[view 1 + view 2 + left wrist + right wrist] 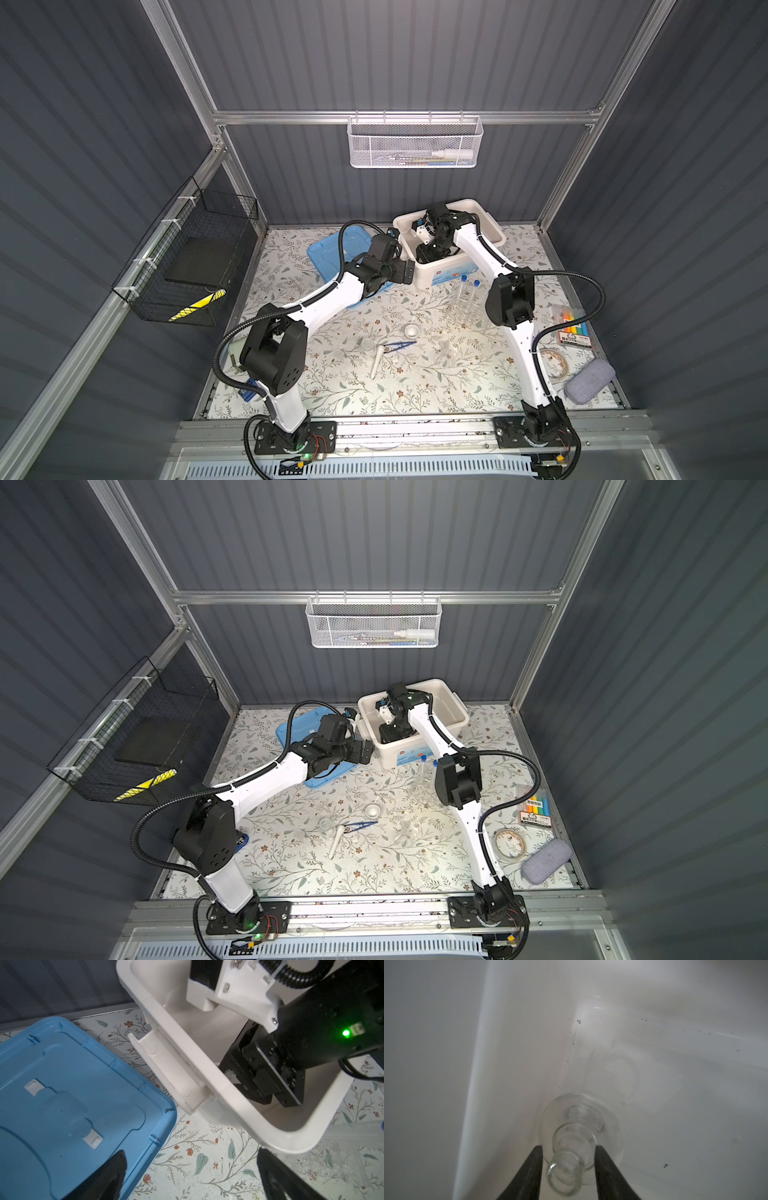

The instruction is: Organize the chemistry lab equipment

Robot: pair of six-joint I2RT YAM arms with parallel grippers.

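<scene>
Pestle, blue tweezers and small white bowl lie nearest to me on the table, not yet packed, with 1 clear glass vessel just beside the pestle. Behind them, 2 blue-capped test tubes stand upright in the clear rack, close in front of the white bin.

My left gripper hangs outside the near corner of the bin, next to the blue lid. Its jaws are wide apart and empty.

My right gripper is deep inside the bin. A small glass flask seems to stand on the bin floor close to a wall, and its neck points up between the 2 fingers. The jaws are a little parted. I see a thin gap at 1 finger, so I judge they do not clamp the flask.

The long axis of the flask runs along my line of approach. I think the retreat must go straight up along the neck, because a sideways pull could tip it.
</scene>
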